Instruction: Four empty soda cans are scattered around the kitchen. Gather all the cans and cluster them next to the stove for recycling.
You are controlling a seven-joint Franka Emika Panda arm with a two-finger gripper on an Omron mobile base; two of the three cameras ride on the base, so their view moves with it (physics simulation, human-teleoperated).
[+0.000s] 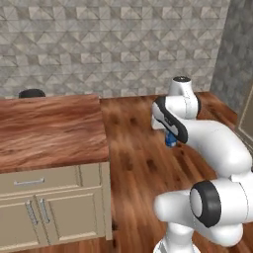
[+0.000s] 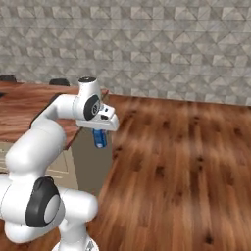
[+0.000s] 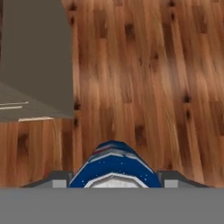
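Fingers (image 3: pixel 114 183) clamped on 1 blue soda can (image 2: pixel 99 138), hanging just beyond the desk (image 1: pixel 49 128) corner, above the wood floor (image 2: pixel 186 162). I'd keep it upright and drive gently toward the stove

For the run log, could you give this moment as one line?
gripper: shut on blue soda can | position: carried above wood floor, beside counter

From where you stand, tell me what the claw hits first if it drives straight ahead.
The claw, shut on the blue soda can, points down at the bare wood floor; that likely comes first, with the cabinet side off to one side.
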